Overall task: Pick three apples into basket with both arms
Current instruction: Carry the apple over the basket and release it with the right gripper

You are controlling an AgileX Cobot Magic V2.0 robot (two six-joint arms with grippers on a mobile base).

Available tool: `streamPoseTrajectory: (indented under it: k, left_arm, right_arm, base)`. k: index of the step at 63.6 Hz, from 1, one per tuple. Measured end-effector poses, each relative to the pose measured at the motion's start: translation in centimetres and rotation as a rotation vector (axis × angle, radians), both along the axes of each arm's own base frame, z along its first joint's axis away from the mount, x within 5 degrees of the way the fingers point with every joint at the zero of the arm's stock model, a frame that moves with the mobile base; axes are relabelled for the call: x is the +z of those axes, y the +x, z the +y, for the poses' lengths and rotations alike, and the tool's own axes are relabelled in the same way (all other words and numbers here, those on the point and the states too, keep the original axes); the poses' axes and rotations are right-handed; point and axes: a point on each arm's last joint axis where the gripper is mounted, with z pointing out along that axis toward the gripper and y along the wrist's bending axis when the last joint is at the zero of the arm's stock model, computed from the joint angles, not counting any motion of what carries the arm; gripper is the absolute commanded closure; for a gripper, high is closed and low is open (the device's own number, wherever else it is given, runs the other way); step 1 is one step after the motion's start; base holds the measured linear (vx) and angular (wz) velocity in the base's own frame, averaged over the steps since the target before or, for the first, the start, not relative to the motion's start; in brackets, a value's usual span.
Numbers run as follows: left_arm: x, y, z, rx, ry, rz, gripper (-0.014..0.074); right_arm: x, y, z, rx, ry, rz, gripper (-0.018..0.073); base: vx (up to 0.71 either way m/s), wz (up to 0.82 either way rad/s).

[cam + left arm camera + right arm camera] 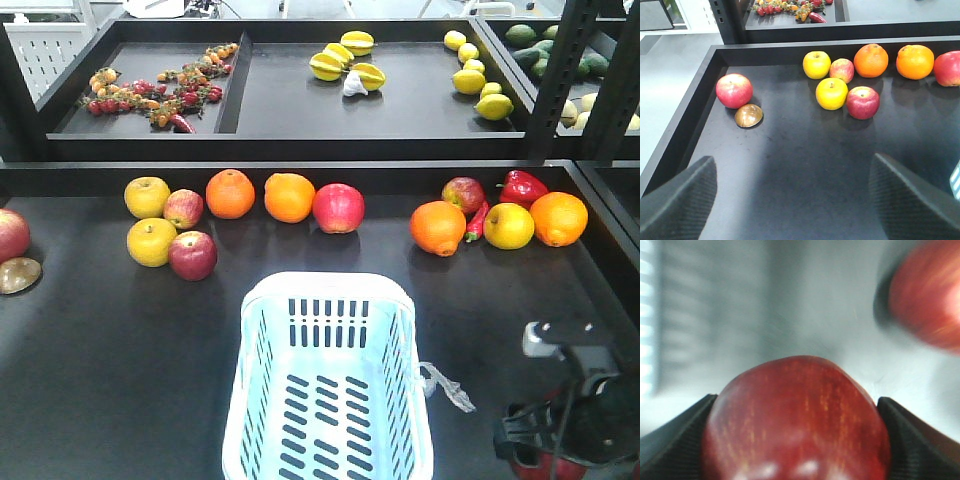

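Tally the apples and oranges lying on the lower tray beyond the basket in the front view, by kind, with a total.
Red apples: 5
Yellow apples: 3
Oranges: 4
Total: 12
Left out: the apple held in the right gripper.

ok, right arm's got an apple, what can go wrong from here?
Right wrist view is blurred, so the arm is likely moving fast; the held apple could slip from the right gripper. The clear strip sticking out of the basket toward that arm might snag.
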Motion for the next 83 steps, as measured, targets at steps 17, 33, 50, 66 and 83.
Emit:
streamPoseTrajectory:
  k: [17, 33, 50, 66, 83]
  left_arm:
    - [0.0, 0.0, 0.0, 0.000, 0.000, 0.000, 0.0011]
    - [0.0, 0.0, 0.0, 0.000, 0.000, 0.000, 0.0011]
    - [0.0, 0.0, 0.0, 0.000, 0.000, 0.000, 0.0011]
    - [0.0, 0.0, 0.0, 0.000, 0.000, 0.000, 0.0011]
    - [0.0, 0.0, 0.0, 0.000, 0.000, 0.000, 0.0011]
  right_arm:
    - [6.0, -2.9, 0.6, 0.056, 0.085, -0.216, 0.0251]
    - [9.4, -5.3, 2.4, 0.242, 0.262, -0.399, 0.0251]
    - [10.1, -4.7, 4.1, 0.412, 0.416, -0.517, 0.0249]
    - [7.5, -3.0, 7.1, 0.512, 0.442, -0.448, 0.0249]
    - [5.8, -1.1, 12.6, 0.588, 0.316, -0.468, 0.0195]
  base:
    - [0.00, 0.00]
    - [0.00, 0.00]
    - [0.00, 0.00]
    - [0.00, 0.00]
    - [0.00, 0.00]
